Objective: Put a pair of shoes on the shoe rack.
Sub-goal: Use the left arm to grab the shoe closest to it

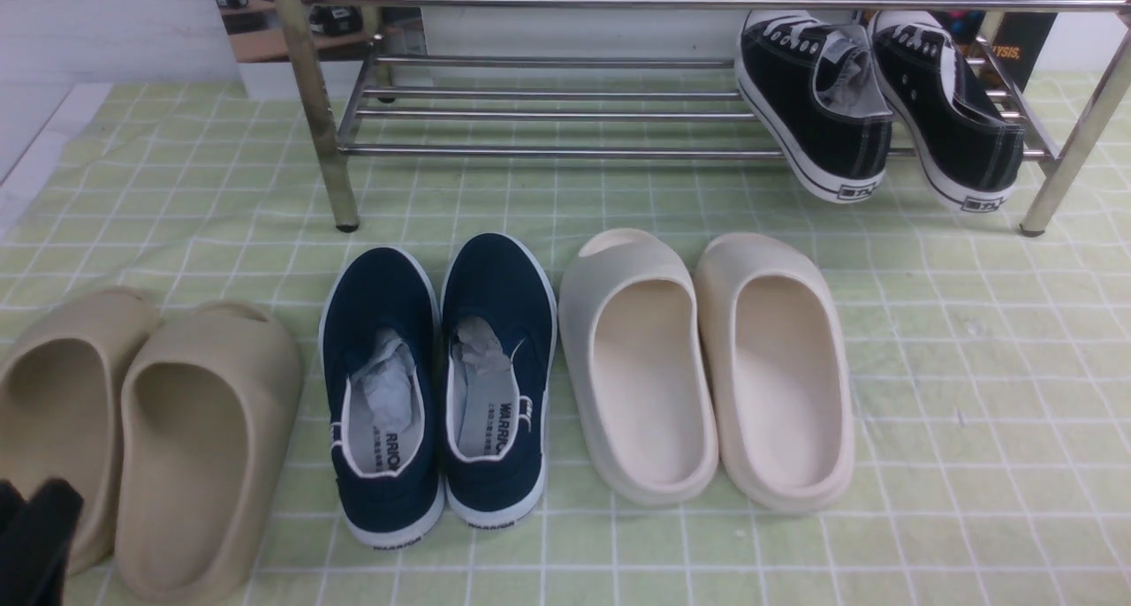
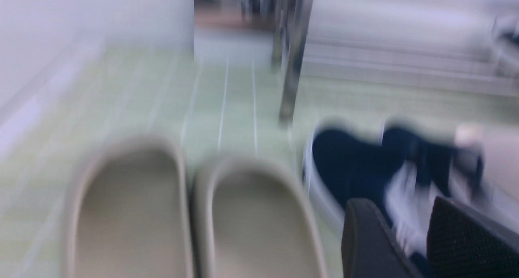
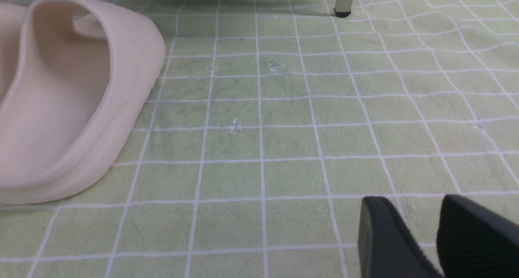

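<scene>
Surface (image 1: 972, 367), under green checked cloth: the cloth could ruck beneath a dragged sole. The low chrome shoe rack (image 1: 548, 151) stands at the far edge. Its bars are gapped, so a shoe set down short could, in my judgement, tip through.

Tan foam slides (image 1: 203, 394) and cream foam slides (image 1: 636, 323) sit just beside the pair of navy canvas slip-on shoes (image 1: 495, 306), which rests on the surface before the rack. A wide approach risks nudging either.

The rack holds only black lace-up sneakers (image 1: 822, 111) at its right end, heels overhanging. Each navy shoe holds crumpled paper stuffing (image 1: 389, 385).

Left tool (image 2: 403, 213): released, empty, by the tan slides. Right tool (image 3: 415, 205): released, empty, above bare cloth.
</scene>
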Robot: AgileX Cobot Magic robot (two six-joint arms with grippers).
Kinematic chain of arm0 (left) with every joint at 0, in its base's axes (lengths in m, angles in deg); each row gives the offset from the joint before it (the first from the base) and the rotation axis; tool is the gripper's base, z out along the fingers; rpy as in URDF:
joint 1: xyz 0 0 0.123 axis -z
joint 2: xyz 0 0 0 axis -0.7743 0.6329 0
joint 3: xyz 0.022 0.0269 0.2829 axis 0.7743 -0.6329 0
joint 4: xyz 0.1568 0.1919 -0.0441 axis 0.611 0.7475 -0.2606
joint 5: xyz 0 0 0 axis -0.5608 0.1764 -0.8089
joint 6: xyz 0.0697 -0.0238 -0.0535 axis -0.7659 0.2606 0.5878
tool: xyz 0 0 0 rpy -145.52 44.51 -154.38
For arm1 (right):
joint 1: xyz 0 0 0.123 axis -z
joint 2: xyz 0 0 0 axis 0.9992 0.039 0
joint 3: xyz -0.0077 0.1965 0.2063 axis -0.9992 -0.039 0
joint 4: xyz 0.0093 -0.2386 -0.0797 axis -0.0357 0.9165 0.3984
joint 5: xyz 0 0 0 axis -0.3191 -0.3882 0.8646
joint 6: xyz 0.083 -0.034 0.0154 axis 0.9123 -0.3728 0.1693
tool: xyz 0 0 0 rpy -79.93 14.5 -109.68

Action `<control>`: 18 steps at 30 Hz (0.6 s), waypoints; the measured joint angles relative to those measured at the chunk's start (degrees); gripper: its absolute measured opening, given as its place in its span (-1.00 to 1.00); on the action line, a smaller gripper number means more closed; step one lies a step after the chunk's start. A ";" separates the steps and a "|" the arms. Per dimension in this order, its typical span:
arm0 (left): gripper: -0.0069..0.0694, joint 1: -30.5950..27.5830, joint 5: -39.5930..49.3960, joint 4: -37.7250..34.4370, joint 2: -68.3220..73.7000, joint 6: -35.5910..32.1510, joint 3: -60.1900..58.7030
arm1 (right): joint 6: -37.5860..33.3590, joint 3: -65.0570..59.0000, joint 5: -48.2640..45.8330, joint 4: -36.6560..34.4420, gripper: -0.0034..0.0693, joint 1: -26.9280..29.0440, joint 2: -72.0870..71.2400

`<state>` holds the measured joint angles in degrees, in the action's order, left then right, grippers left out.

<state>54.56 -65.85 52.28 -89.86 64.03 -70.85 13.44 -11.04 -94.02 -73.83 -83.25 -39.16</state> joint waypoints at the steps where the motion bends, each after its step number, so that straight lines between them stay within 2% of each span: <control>1: -0.19 0.00 -5.07 0.00 0.00 0.00 0.00 | 0.00 0.00 0.00 0.00 -0.25 0.00 0.00; 3: -0.19 0.00 -12.29 0.00 0.00 0.00 0.00 | 0.00 0.00 0.00 0.00 -0.25 0.00 0.00; 5: -0.19 0.00 -15.90 0.00 0.00 0.00 0.00 | 0.00 0.00 0.00 0.00 -0.25 0.00 0.00; 6: -0.19 0.00 -21.10 0.00 0.00 1.22 0.00 | 0.00 0.00 0.00 0.00 -0.25 0.00 0.00; 7: -0.19 0.00 -21.10 0.00 0.00 1.43 0.00 | 0.00 0.00 0.00 0.00 -0.25 0.00 0.00; 8: -0.19 0.00 -26.34 0.00 0.00 3.97 0.00 | 0.00 0.00 0.00 0.00 -0.25 0.00 0.00; 10: -0.19 0.00 -31.95 0.00 0.00 9.69 0.00 | 0.00 0.00 0.00 0.00 -0.25 0.00 0.00; 11: -0.19 0.00 -33.18 0.00 0.00 10.37 0.00 | 0.00 0.00 0.00 0.00 -0.25 0.00 0.00; 12: -0.21 0.00 -37.08 -0.05 0.00 16.60 0.07 | 0.00 0.00 0.00 0.00 -0.25 0.00 0.00; 14: -0.27 0.00 -37.00 -0.05 0.00 20.83 1.45 | 0.00 0.00 0.00 0.00 -0.25 0.00 0.00; 17: -0.45 0.00 -30.43 -0.05 0.00 23.53 6.75 | 0.00 0.00 0.00 0.00 -0.25 0.00 0.00; 18: -0.64 0.00 -22.25 -0.17 0.00 23.68 12.51 | 0.00 0.00 0.00 0.00 -0.25 0.00 0.00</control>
<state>54.56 -88.10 52.11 -89.86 87.71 -58.34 13.44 -11.04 -94.02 -73.83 -83.25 -39.16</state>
